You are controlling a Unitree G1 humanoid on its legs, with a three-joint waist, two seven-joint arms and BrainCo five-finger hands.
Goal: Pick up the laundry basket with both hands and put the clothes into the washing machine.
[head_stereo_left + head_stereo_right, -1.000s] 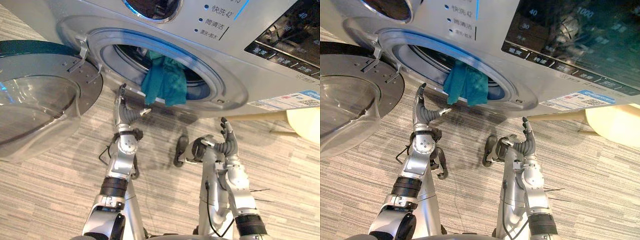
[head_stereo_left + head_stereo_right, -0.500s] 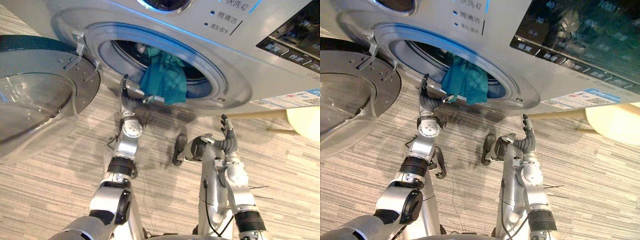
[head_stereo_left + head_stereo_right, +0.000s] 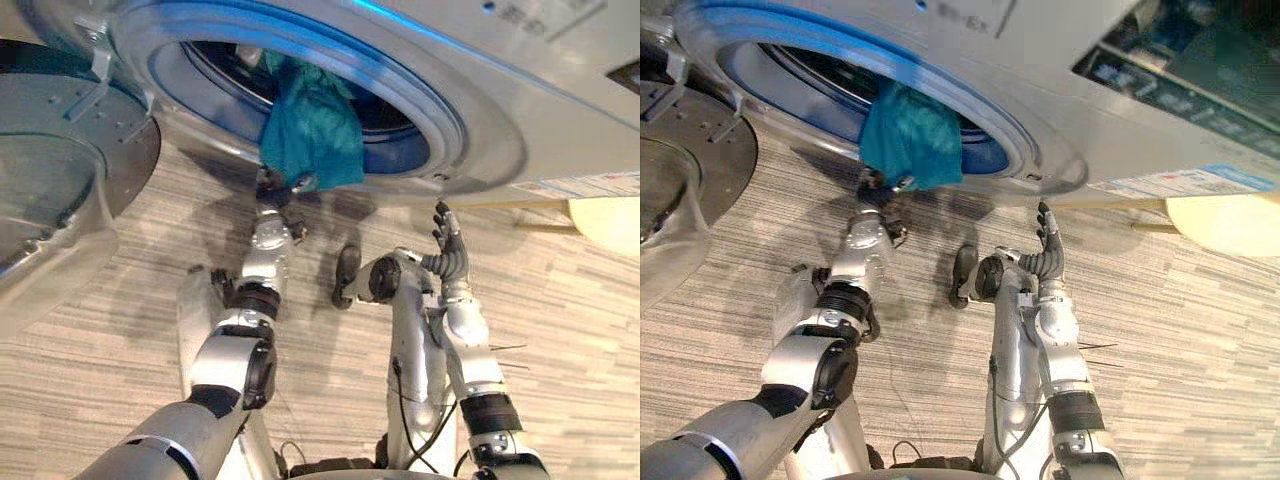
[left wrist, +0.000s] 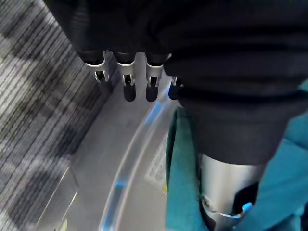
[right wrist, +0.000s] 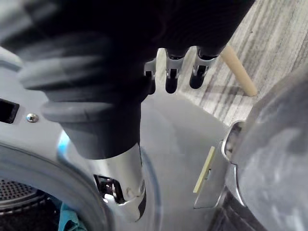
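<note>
cloth (image 3: 310, 135) over washing machine (image 3: 480, 120) rim | door (image 3: 60, 170) left of it

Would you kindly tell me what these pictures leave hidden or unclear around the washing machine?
- Drum interior, left eye view: the hanging teal cloth and shadow hide what else lies inside.
- Left hand, both eye views: its thumb tip covers a bit of the cloth's lower edge.
- Cream round thing, right eye view: cut off by the right edge, so I cannot say what it is.
</note>
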